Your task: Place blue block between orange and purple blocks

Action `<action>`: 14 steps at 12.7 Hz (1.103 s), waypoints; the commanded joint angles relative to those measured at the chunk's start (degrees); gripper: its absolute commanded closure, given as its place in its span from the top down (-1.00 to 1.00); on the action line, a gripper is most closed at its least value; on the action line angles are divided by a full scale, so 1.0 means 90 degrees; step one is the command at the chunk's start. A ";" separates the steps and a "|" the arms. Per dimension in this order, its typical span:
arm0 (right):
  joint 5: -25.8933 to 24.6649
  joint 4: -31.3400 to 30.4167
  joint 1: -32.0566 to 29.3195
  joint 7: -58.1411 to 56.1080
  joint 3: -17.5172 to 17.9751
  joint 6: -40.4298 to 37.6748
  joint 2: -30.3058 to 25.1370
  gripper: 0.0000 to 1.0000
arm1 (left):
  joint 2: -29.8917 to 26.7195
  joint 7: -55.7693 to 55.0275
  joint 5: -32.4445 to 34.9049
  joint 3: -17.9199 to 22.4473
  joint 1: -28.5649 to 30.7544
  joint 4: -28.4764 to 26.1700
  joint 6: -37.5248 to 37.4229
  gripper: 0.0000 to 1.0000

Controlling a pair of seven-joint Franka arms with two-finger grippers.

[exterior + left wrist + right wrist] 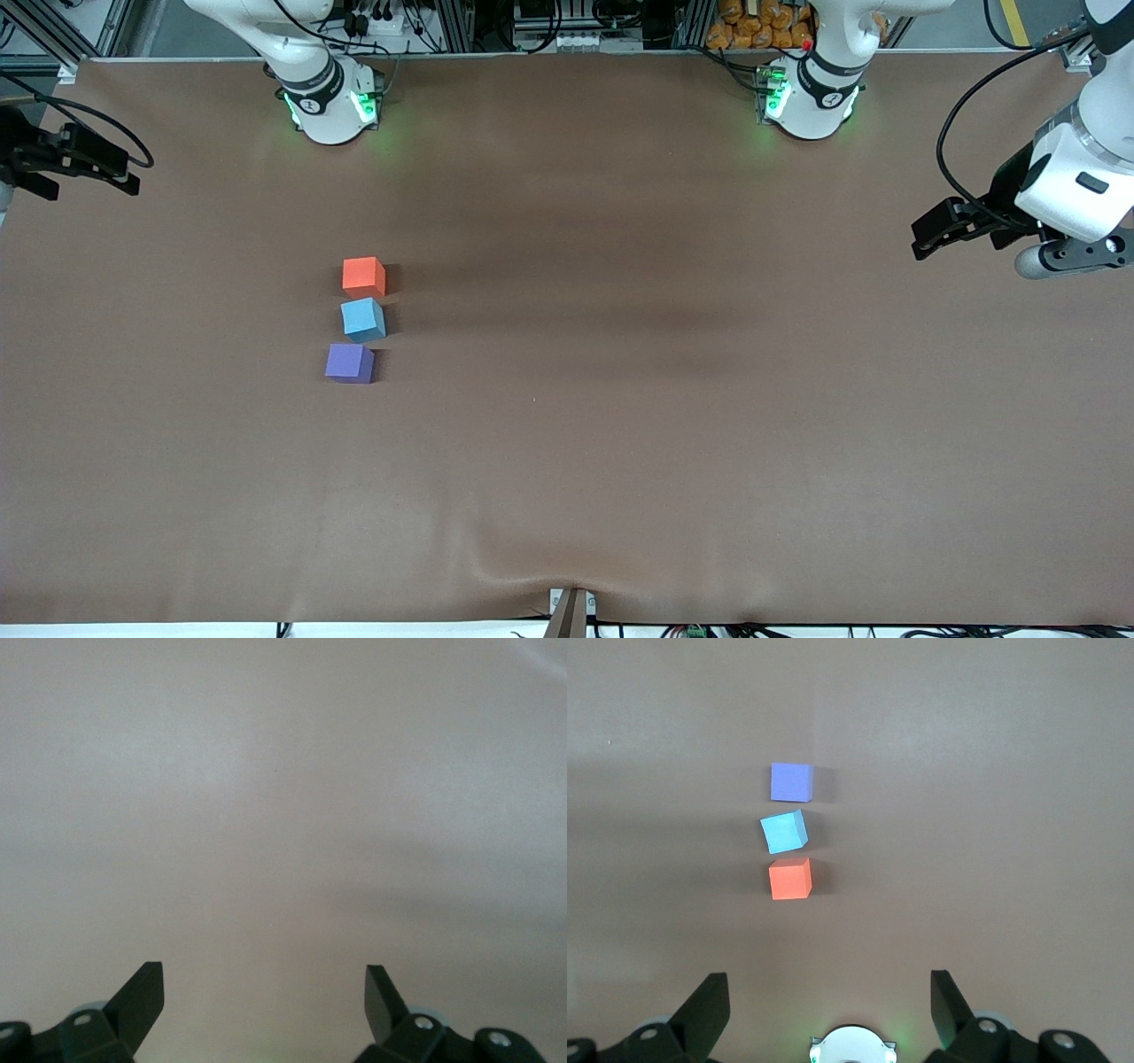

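Observation:
Three small cubes lie in a short row on the brown table toward the right arm's end. The orange block [363,276] [789,879] is farthest from the front camera. The blue block [363,319] [784,831] is in the middle, turned slightly. The purple block [349,362] [790,781] is nearest. They sit close together with thin gaps. My right gripper [131,175] [830,983] is open and empty, up in the air away from the blocks. My left gripper [921,241] [266,979] is open and empty over the left arm's end of the table.
The right arm's base [330,105] [852,1043] and the left arm's base [808,99] stand at the table's edge farthest from the front camera. The brown cloth [620,399] has a wrinkle at the front edge [532,576].

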 commanded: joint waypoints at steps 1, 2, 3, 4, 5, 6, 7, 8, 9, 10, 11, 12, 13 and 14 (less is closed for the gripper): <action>-0.0033 -0.0007 -0.0129 -0.0021 0.0130 -0.0031 -0.0020 1.00 | -0.0131 0.0101 0.0022 -0.0022 0.0053 -0.0047 -0.0024 1.00; -0.0033 -0.0007 -0.0129 -0.0021 0.0130 -0.0031 -0.0010 1.00 | -0.0140 0.0101 0.0032 -0.0022 0.0062 -0.0047 -0.0054 1.00; -0.0042 -0.0007 -0.0129 -0.0021 0.0130 -0.0031 -0.0010 1.00 | -0.0140 0.0121 0.0032 -0.0012 0.0062 -0.0028 -0.0122 1.00; -0.0033 -0.0007 -0.0129 -0.0021 0.0130 -0.0041 -0.0020 1.00 | -0.0150 0.0217 0.0032 0.0017 0.0062 -0.0018 -0.0132 1.00; -0.0033 -0.0007 -0.0129 -0.0021 0.0130 -0.0051 -0.0010 1.00 | -0.0150 0.0354 0.0032 0.0037 0.0072 -0.0018 -0.0132 1.00; -0.0042 -0.0007 -0.0129 -0.0021 0.0130 -0.0051 -0.0010 1.00 | -0.0150 0.0442 0.0032 0.0046 0.0082 0.0021 -0.0181 1.00; -0.0042 -0.0007 -0.0129 -0.0021 0.0130 -0.0051 -0.0010 1.00 | -0.0150 0.0443 0.0032 0.0046 0.0082 0.0108 -0.0229 1.00; -0.0033 -0.0007 -0.0119 -0.0021 0.0130 -0.0051 -0.0010 1.00 | -0.0150 0.0443 0.0032 0.0046 0.0082 0.0138 -0.0268 1.00; -0.0042 -0.0017 -0.0119 -0.0021 0.0130 -0.0041 -0.0010 1.00 | -0.0141 0.0443 0.0032 0.0046 0.0092 0.0148 -0.0308 1.00; -0.0042 -0.0007 -0.0119 -0.0021 0.0130 -0.0041 -0.0010 1.00 | -0.0140 0.0453 0.0032 0.0037 0.0140 0.0148 -0.0308 1.00; -0.0033 -0.0017 -0.0119 -0.0021 0.0130 -0.0041 -0.0010 1.00 | -0.0140 0.0462 0.0032 0.0037 0.0160 0.0148 -0.0318 1.00; -0.0033 -0.0007 -0.0119 -0.0021 0.0130 -0.0041 -0.0010 1.00 | -0.0150 0.0472 0.0042 0.0037 0.0160 0.0148 -0.0356 1.00; -0.0033 -0.0007 -0.0119 -0.0021 0.0130 -0.0041 -0.0020 1.00 | -0.0141 0.0472 0.0042 0.0037 0.0160 0.0148 -0.0366 1.00; -0.0033 -0.0007 -0.0129 -0.0021 0.0130 -0.0041 -0.0020 1.00 | -0.0150 0.0472 0.0042 0.0027 0.0160 0.0148 -0.0386 1.00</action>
